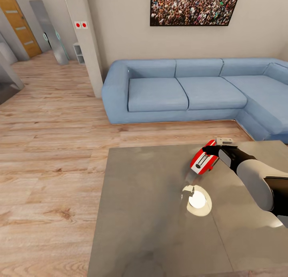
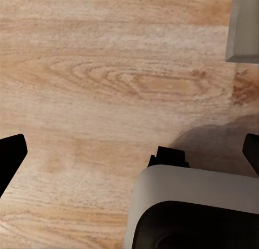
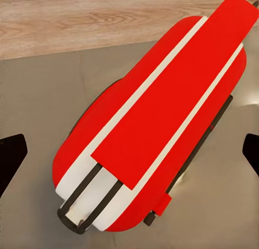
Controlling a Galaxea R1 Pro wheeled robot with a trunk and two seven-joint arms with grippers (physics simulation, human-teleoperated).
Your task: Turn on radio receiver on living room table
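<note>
The radio receiver (image 1: 203, 160) stands on its edge on the glossy grey table (image 1: 140, 213), toward the far right side. It shows its red and white striped edge band; the dial is turned out of sight. My right gripper (image 1: 211, 151) is right at the radio's far upper end and is open. In the right wrist view the radio (image 3: 162, 125) lies close up between my wide-apart fingertips (image 3: 12, 152), and the right gripper (image 3: 129, 157) is not closed on it. My left gripper (image 2: 129, 152) hangs open over the wood floor (image 2: 108, 82), with nothing between its fingers.
A blue sectional sofa (image 1: 180, 89) runs along the far side and right of the table, under a framed crowd picture (image 1: 194, 7). A lamp's bright reflection (image 1: 199, 200) shines on the tabletop. Plank floor (image 1: 48, 149) stretches left toward a hallway. A table corner (image 2: 245, 28) shows near the left gripper.
</note>
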